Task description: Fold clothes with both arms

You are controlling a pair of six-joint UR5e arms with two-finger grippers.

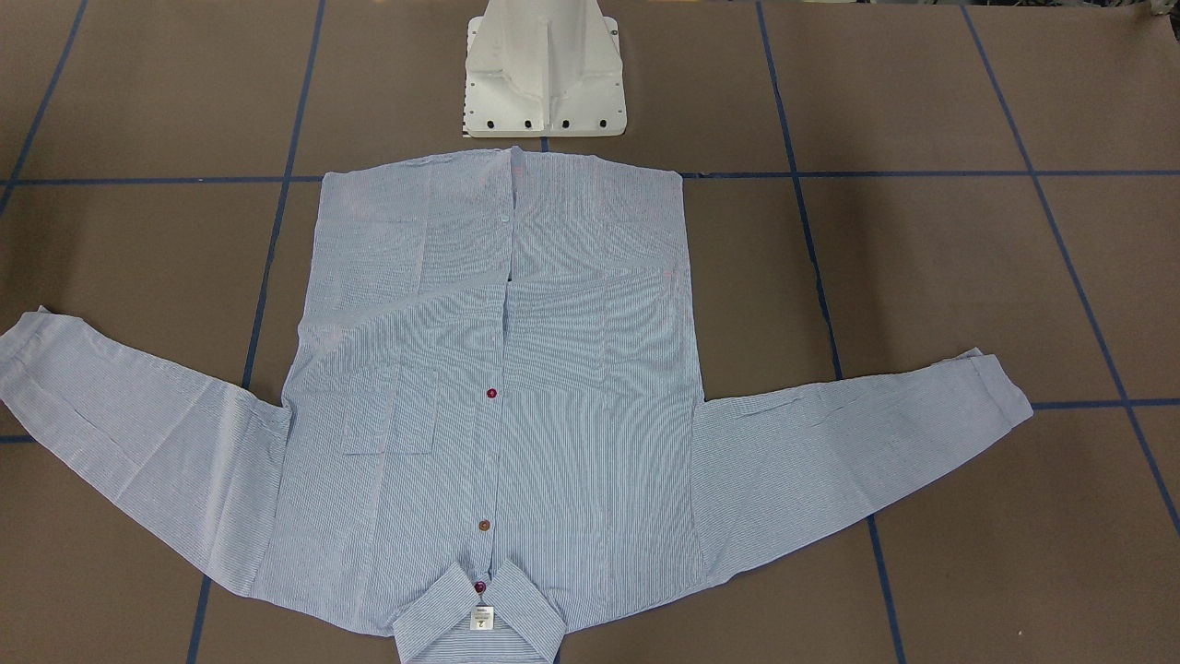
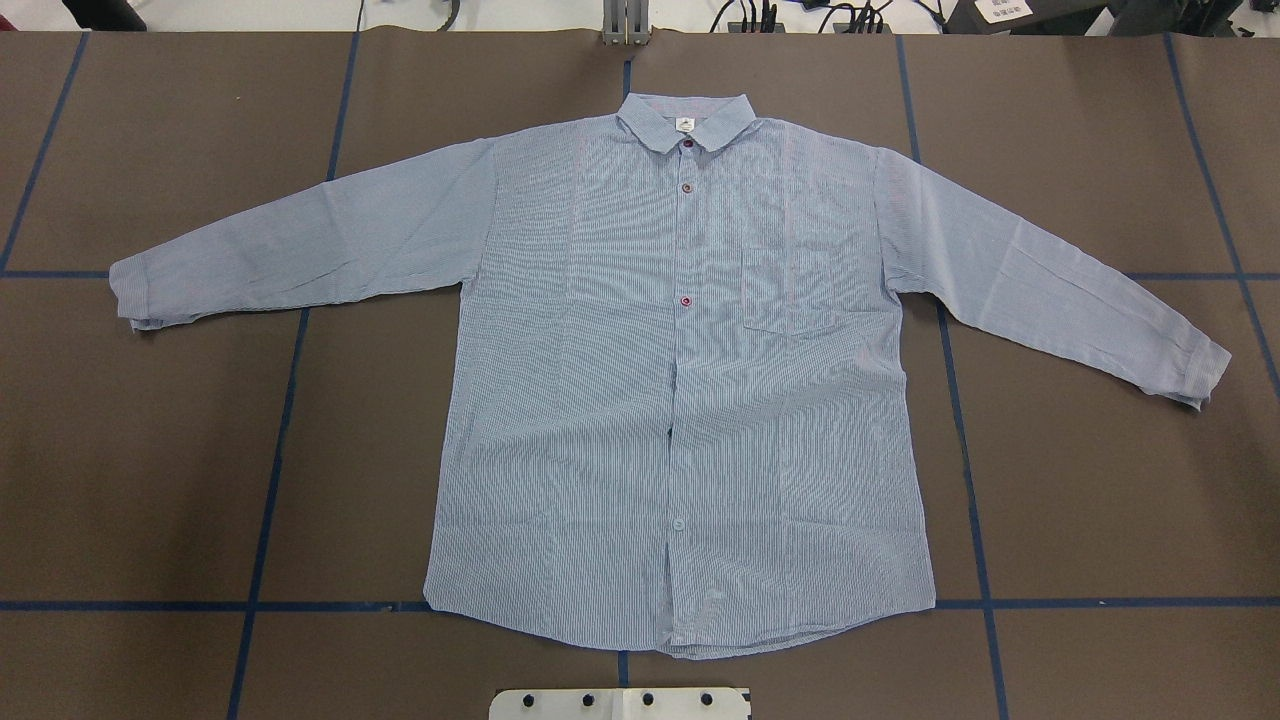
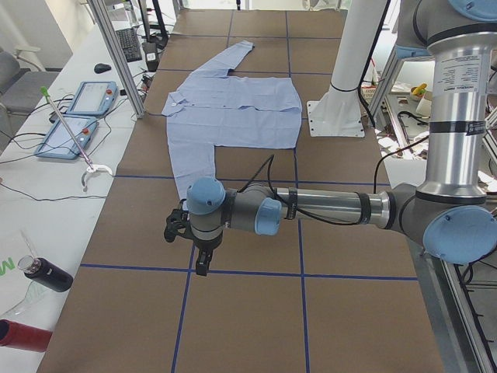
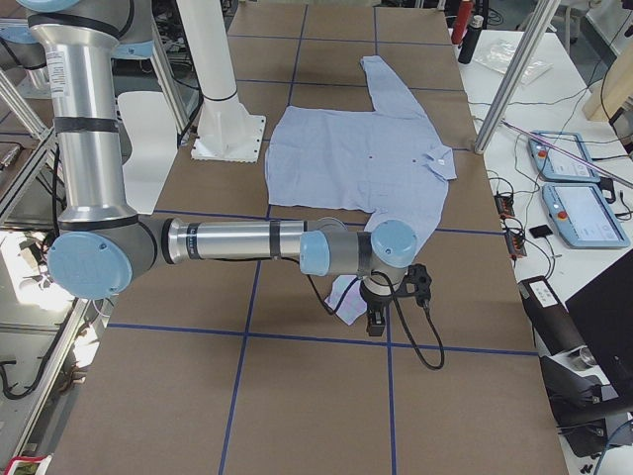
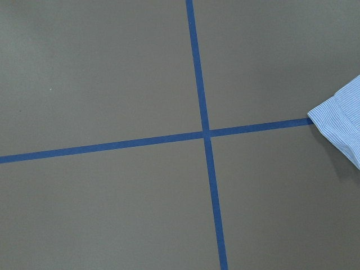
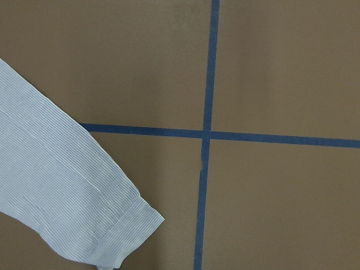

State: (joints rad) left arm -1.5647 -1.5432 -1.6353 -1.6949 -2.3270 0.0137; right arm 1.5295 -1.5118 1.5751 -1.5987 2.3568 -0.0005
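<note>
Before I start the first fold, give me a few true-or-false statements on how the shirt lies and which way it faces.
1. The shirt lies flat, front up, with both sleeves spread out. True.
2. Its collar is at the end nearest the white base. False: the hem is nearest the base and the collar is at the far end.
3. The chest pocket is on the robot's right of the button line. True.
4. One sleeve is folded across the chest. False: both lie out on the table.

Left arm (image 3: pixel 326 208), right arm (image 4: pixel 232 240): silver-grey tubes, pale-blue joint caps (image 3: pixel 206 194), black bands (image 3: pixel 457 125); white bolted pedestal (image 1: pixel 544 74).
</note>
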